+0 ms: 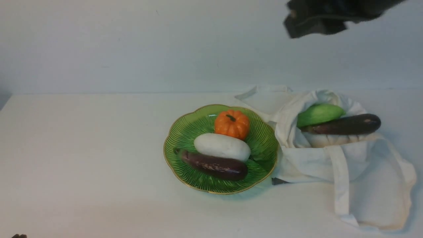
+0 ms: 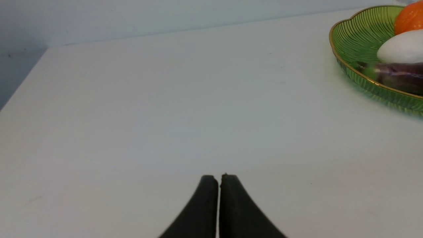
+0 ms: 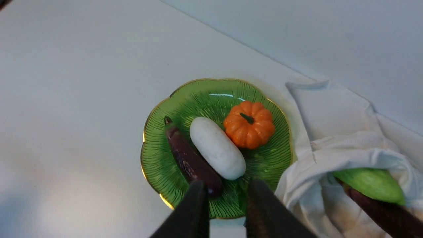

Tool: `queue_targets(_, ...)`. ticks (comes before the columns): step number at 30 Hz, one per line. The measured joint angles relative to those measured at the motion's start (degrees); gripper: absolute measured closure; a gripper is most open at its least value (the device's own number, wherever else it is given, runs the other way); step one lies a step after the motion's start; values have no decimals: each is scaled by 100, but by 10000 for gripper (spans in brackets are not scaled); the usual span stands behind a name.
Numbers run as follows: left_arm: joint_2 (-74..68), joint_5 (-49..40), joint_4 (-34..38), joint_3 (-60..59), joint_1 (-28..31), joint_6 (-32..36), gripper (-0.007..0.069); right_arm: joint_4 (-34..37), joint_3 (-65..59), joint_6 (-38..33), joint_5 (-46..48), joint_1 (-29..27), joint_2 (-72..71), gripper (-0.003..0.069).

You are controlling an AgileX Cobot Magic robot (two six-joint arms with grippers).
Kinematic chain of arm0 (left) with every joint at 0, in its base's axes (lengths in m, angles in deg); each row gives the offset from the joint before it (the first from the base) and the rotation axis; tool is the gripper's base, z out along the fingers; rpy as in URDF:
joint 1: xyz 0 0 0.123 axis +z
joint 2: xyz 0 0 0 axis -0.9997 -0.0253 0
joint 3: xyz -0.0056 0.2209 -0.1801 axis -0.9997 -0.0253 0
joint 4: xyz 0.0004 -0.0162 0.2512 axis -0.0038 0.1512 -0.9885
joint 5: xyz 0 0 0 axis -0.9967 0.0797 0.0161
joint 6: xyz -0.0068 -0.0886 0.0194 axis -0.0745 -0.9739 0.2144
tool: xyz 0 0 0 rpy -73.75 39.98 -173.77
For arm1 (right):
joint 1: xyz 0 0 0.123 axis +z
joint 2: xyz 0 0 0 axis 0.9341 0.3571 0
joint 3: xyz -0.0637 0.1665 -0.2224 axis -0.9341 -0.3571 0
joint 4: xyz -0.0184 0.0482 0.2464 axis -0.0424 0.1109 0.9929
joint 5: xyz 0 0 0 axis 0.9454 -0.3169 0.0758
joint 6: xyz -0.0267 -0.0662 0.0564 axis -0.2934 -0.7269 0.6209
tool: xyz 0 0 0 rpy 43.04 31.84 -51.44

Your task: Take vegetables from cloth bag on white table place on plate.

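The green plate [image 1: 264,148] sits mid-table and holds an orange pumpkin [image 1: 232,124], a white radish [image 1: 222,146] and a dark purple eggplant [image 1: 214,165]. The off-white cloth bag [image 1: 350,158] lies right of the plate, touching its rim. A light green gourd [image 1: 319,114] and a second eggplant [image 1: 347,125] stick out of its mouth. My right gripper [image 3: 227,183] hangs high up to the right of the plate [image 3: 155,165], jaws apart and empty. My left gripper [image 2: 218,177] is shut and empty, low over the bare table left of the plate [image 2: 355,36].
The white table [image 1: 82,148] ends at a pale wall behind. The bag's long strap [image 1: 340,185] trails toward the front edge on the right. My right arm [image 1: 324,18] shows as a dark blur at the top of the front view.
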Motion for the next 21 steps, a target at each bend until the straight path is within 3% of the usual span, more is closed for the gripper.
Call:
queue_targets(2, 0, 0, 0, 0, 0, 0, 629, -39, -697, -21, 0, 0, -825, 626)
queue_targets(5, 0, 0, 0, 0, 0, 0, 629, -39, -1701, -36, -101, 0, -1685, 662)
queue_targets(10, 0, 0, 0, 0, 0, 0, 629, -39, -4149, -36, -2043, 0, -3273, 673)
queue_targets(14, 0, 0, 0, 0, 0, 0, 629, -72, -6201, -36, -4256, 0, -4194, 673)
queue_targets(21, 0, 0, 0, 0, 0, 0, 629, -79, -7418, 133, -5449, 0, -4341, 673)
